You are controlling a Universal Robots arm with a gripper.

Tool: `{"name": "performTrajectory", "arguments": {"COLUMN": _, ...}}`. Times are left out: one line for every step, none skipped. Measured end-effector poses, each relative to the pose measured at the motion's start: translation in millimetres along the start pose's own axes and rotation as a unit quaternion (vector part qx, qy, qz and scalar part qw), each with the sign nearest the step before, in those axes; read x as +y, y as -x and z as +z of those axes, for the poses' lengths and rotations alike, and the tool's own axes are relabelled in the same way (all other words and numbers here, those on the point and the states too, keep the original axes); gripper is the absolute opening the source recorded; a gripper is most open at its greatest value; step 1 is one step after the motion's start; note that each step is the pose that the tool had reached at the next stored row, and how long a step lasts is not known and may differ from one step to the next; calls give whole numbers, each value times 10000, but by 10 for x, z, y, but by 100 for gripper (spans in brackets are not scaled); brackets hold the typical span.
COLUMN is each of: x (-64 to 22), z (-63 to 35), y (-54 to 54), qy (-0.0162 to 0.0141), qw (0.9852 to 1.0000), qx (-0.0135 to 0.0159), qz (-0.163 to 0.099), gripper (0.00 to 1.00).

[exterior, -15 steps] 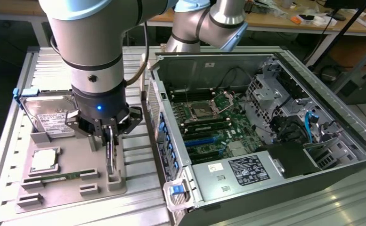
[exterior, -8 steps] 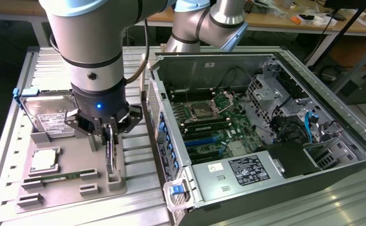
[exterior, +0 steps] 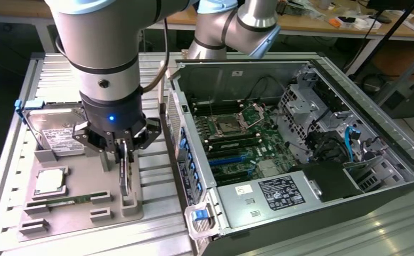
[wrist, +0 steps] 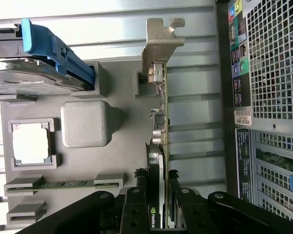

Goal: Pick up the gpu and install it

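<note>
I have the Universal Robots arm (exterior: 104, 53) reaching down over the grey parts tray (exterior: 79, 178), which lies on the slatted table at the exterior view's left. Just beside the tray is the open tower case (exterior: 228, 80), on its side with its green motherboard (exterior: 242, 138) exposed. The power supply (exterior: 281, 193) in the case has a white-and-black label whose print is too small for me to read. The same goes for the sticker on the hard drive (exterior: 54, 130) with blue rails at the tray's far end.

The gpu (exterior: 125, 176) hangs on edge above the tray's holders, its silver bracket (wrist: 161, 46) at one end. The gripper (exterior: 124, 154) is clenched on the card, one finger on each face. In the wrist view I read an NVIDIA mark (wrist: 153, 219) between them. A processor (exterior: 50, 181) and a green memory stick (exterior: 68, 201) sit in their own pockets
</note>
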State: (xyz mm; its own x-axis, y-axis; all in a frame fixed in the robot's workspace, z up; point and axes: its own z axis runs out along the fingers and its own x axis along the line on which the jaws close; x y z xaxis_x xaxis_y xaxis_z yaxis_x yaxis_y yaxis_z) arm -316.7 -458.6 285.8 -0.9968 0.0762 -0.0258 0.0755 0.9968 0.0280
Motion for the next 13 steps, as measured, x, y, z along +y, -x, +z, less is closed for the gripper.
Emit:
{"name": "performTrajectory", "arguments": {"x": 0, "z": -5, "y": 0, "qy": 0, "qw": 10000, "qx": 0, "qz": 0, "gripper": 27}}
{"name": "performTrajectory", "arguments": {"x": 0, "z": -10, "y": 0, "qy": 0, "qw": 10000, "qx": 0, "qz": 0, "gripper": 27}}
{"name": "performTrajectory", "arguments": {"x": 0, "z": -16, "y": 0, "qy": 0, "qw": 10000, "qx": 0, "qz": 0, "gripper": 27}}
{"name": "performTrajectory", "arguments": {"x": 1, "z": -20, "y": 1, "qy": 0, "qw": 10000, "qx": 0, "qz": 0, "gripper": 27}}
{"name": "performTrajectory", "arguments": {"x": 1, "z": -28, "y": 1, "qy": 0, "qw": 10000, "qx": 0, "qz": 0, "gripper": 27}}
{"name": "performTrajectory", "arguments": {"x": 1, "z": -33, "y": 1, "qy": 0, "qw": 10000, "qx": 0, "qz": 0, "gripper": 27}}
{"name": "performTrajectory", "arguments": {"x": 1, "z": -40, "y": 1, "qy": 0, "qw": 10000, "qx": 0, "qz": 0, "gripper": 27}}
{"name": "performTrajectory", "arguments": {"x": 1, "z": -45, "y": 1, "qy": 0, "qw": 10000, "qx": 0, "qz": 0, "gripper": 27}}
{"name": "performTrajectory", "arguments": {"x": 1, "z": -49, "y": 1, "qy": 0, "qw": 10000, "qx": 0, "qz": 0, "gripper": 27}}
{"name": "performTrajectory", "arguments": {"x": 1, "z": -54, "y": 1, "qy": 0, "qw": 10000, "qx": 0, "qz": 0, "gripper": 27}}
{"name": "performTrajectory", "arguments": {"x": 2, "z": -58, "y": 1, "qy": 0, "qw": 10000, "qx": 0, "qz": 0, "gripper": 27}}
{"name": "performTrajectory", "arguments": {"x": 2, "z": -64, "y": 2, "qy": 0, "qw": 10000, "qx": 0, "qz": 0, "gripper": 27}}
{"name": "performTrajectory", "arguments": {"x": 2, "z": -69, "y": 2, "qy": 0, "qw": 10000, "qx": 0, "qz": 0, "gripper": 27}}
